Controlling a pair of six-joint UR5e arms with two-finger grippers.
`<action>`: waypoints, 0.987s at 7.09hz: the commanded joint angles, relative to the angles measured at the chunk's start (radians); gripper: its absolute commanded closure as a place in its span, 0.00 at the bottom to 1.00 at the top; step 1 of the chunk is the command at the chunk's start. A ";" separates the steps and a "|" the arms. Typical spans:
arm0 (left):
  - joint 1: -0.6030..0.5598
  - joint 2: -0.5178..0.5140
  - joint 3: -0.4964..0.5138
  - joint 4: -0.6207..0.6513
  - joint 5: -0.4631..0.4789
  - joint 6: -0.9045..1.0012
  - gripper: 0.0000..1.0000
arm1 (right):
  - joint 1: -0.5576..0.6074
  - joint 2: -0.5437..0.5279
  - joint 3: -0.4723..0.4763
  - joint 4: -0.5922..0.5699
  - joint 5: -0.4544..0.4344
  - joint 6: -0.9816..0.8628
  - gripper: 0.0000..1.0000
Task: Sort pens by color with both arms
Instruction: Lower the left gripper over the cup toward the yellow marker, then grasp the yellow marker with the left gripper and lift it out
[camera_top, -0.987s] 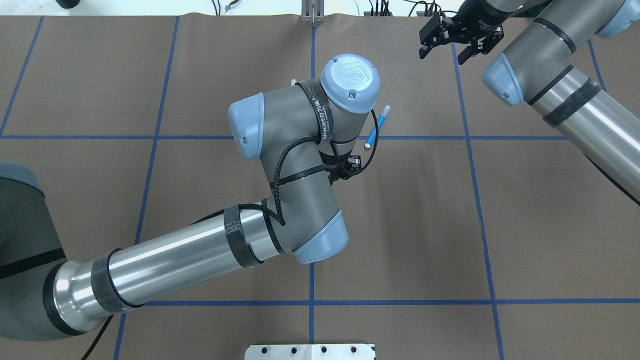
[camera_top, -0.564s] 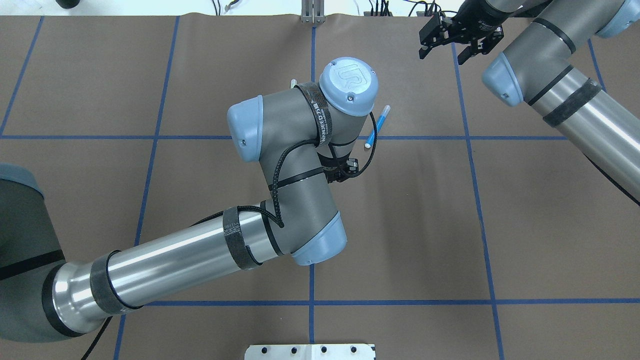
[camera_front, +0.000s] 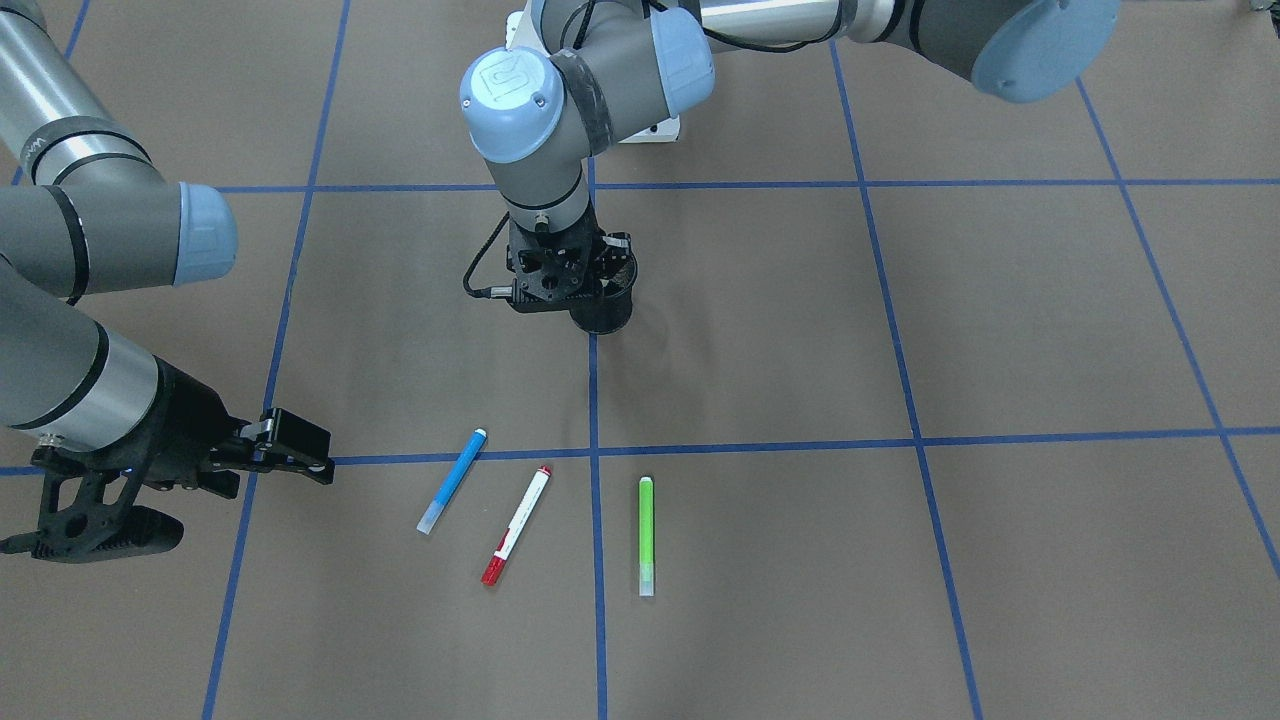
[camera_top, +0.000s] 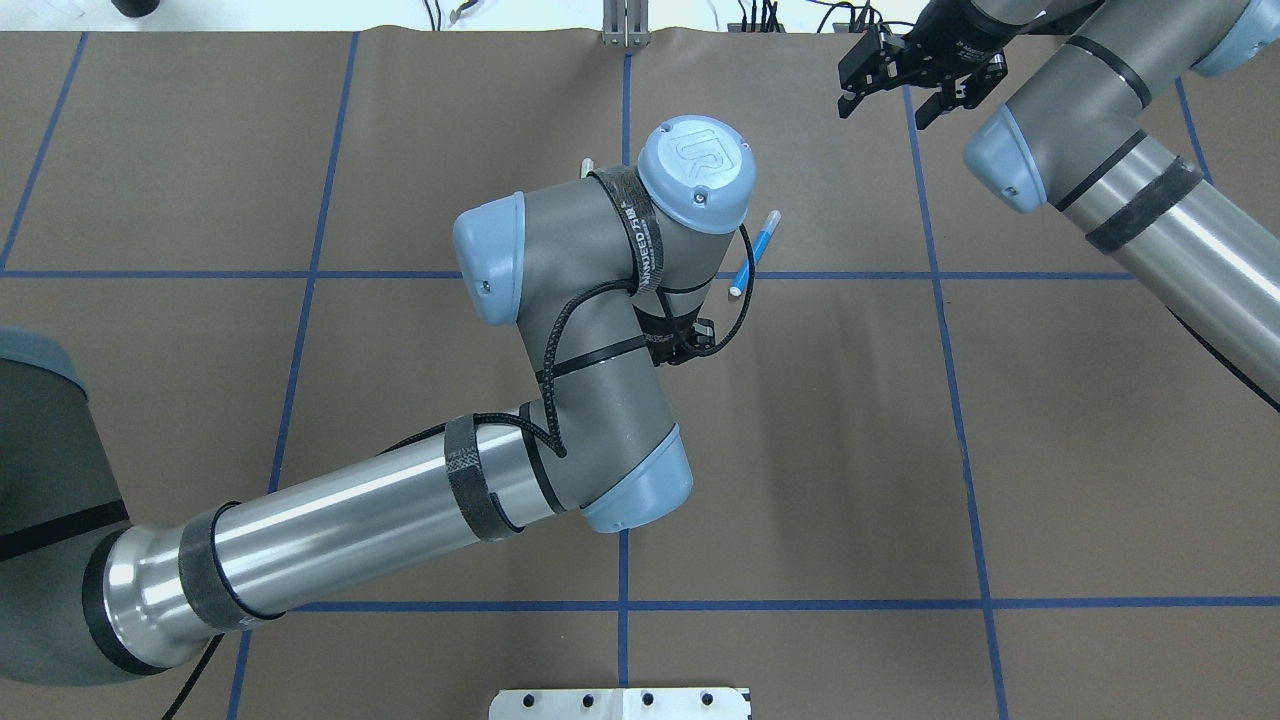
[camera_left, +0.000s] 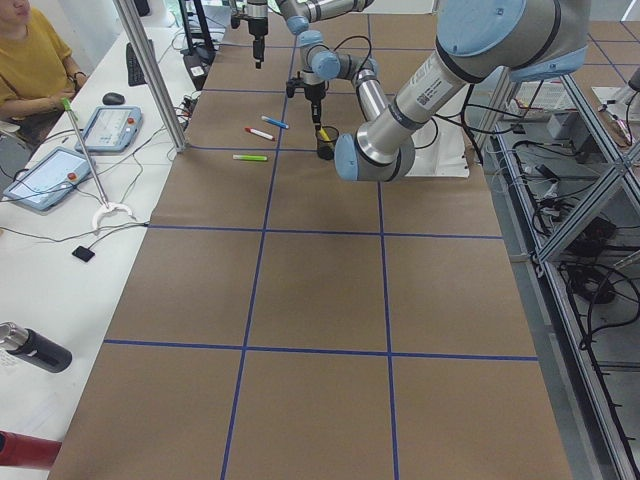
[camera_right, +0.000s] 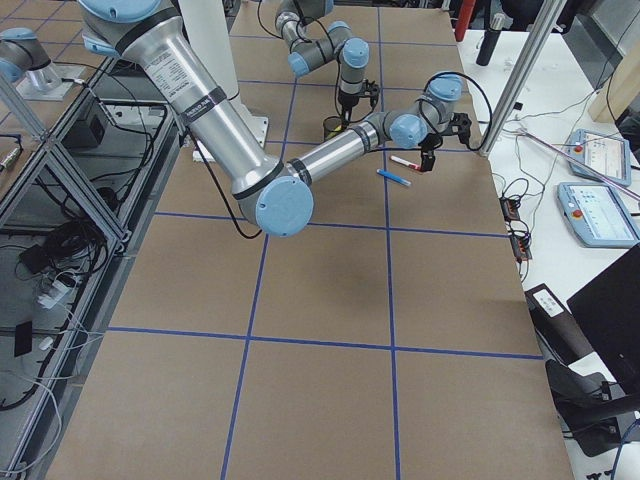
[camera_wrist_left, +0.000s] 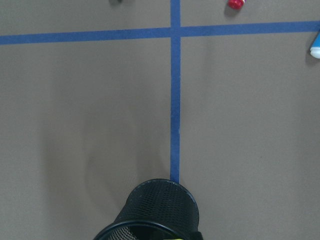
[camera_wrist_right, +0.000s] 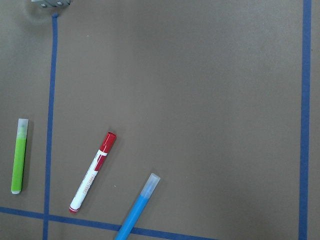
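Three pens lie on the brown mat: a blue one (camera_front: 452, 480), a white one with red ends (camera_front: 516, 525) and a green one (camera_front: 646, 535). They also show in the right wrist view as green (camera_wrist_right: 19, 156), white-red (camera_wrist_right: 92, 172) and blue (camera_wrist_right: 137, 207). My left gripper (camera_front: 565, 285) hangs straight down over the black mesh cup (camera_front: 603, 312); its fingers are hidden. A bit of yellow (camera_left: 325, 132) shows at the cup's rim; I cannot tell whether the yellow pen is held. My right gripper (camera_top: 885, 110) is open and empty, hovering beside the blue pen.
Blue tape lines (camera_front: 760, 440) divide the mat (camera_front: 1000, 300) into squares. The white base plate (camera_top: 620, 703) sits at the near table edge. An operator (camera_left: 30, 60) with tablets and cables sits along the table's far side.
My left arm's wrist has shifted slightly over the cup. The right gripper stays where it was, open. The pens have not moved.
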 joint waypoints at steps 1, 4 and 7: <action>0.000 0.011 -0.041 0.006 0.000 0.002 0.96 | 0.000 0.000 0.002 0.000 0.000 0.000 0.01; -0.017 0.052 -0.222 0.037 0.030 0.005 1.00 | 0.000 0.002 0.002 0.002 -0.002 0.001 0.01; -0.086 0.104 -0.420 0.015 0.031 0.009 1.00 | -0.003 0.000 0.002 0.002 -0.018 0.002 0.01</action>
